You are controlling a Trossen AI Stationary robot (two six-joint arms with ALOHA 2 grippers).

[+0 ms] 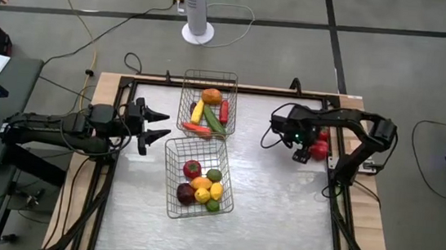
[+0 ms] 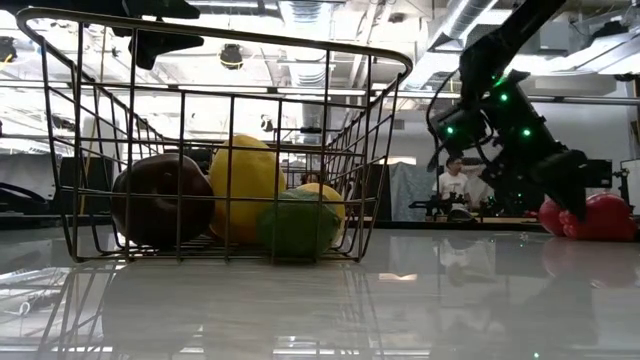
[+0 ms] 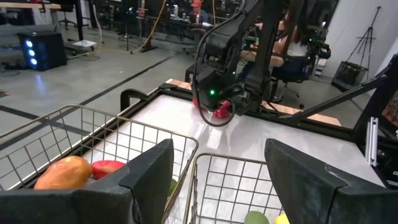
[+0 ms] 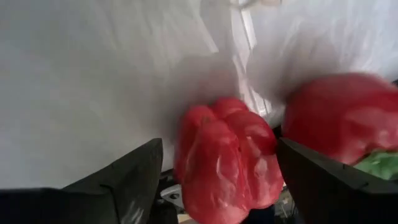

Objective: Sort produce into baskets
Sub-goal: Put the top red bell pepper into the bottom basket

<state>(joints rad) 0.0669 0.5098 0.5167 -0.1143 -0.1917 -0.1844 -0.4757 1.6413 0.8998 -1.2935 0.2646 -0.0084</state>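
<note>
The right pincer (image 1: 303, 155) is down at the bench (image 1: 279, 221) near its right edge, fingers spread apart around a lobed red pepper (image 4: 227, 165) — the fingers (image 4: 134, 171) flank it on both sides, not yet closed on it. A second red piece (image 4: 339, 115) with a green stem lies just beside the pepper, on its far side. Well apart from this pincer, toward the left arm, stand two wire baskets: the far basket (image 1: 208, 103) holds long and round produce, the near basket (image 1: 197, 178) holds round pieces — red, yellow, green, dark purple. The left pincer (image 1: 155, 124) hangs beside both baskets, fingers wide apart and holding nothing.
</note>
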